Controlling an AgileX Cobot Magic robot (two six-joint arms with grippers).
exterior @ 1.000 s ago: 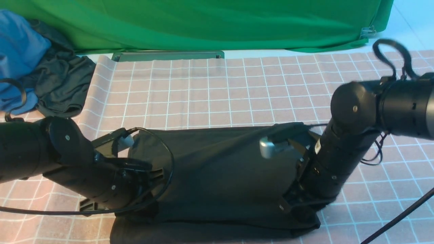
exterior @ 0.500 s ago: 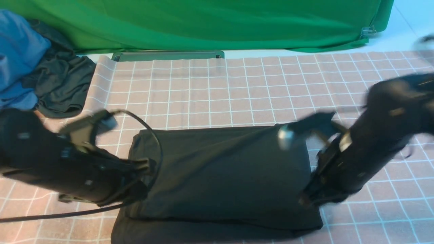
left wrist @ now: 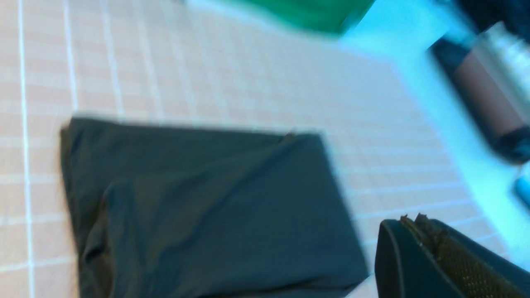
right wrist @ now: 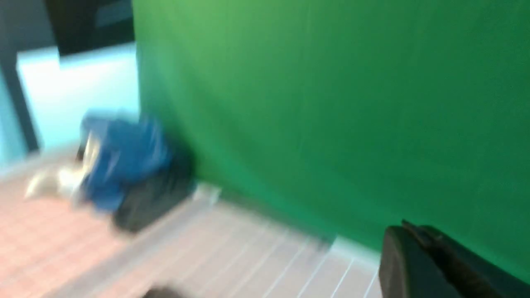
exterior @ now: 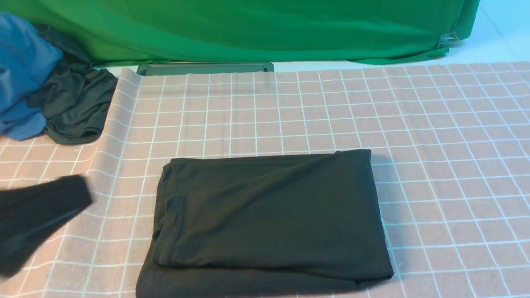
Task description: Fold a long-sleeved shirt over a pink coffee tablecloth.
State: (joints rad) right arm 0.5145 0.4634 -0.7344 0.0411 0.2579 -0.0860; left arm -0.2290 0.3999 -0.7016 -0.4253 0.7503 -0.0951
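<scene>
The long-sleeved shirt (exterior: pixel 265 223) is seen lying folded into a compact black rectangle on the pink coffee tablecloth (exterior: pixel 434 136), toward the near edge of the table and roughly central in the front view. Its upper layer is laid slightly short of the layer beneath, so a dark strip of the lower fold is left showing along the near and left edges. Soft diagonal creases are carried across the top. No print or label is exposed.

The shirt is touched by neither arm. The left arm (exterior: pixel 37 219) is caught as a dark blur at the left edge of the front view, just beside the shirt's left side but apart from it, over bare gridded cloth. In the left wrist view the left gripper (left wrist: pixel 418 231) is shown with its two fingertips pressed together and nothing between them, while the folded shirt (left wrist: pixel 207 207) lies below and to one side, clear of the tips.

The right arm is not seen in the front view. The right gripper (right wrist: pixel 414 236) appears in its own wrist view, its fingers apparently drawn together and empty, though the frame is heavily blurred; it is turned toward the green backdrop (right wrist: pixel 331 103) and away from the shirt.

At the far left of the table, a blue garment (exterior: pixel 20 70) and a crumpled dark garment (exterior: pixel 74 107) are heaped together, well apart from the folded shirt.
</scene>
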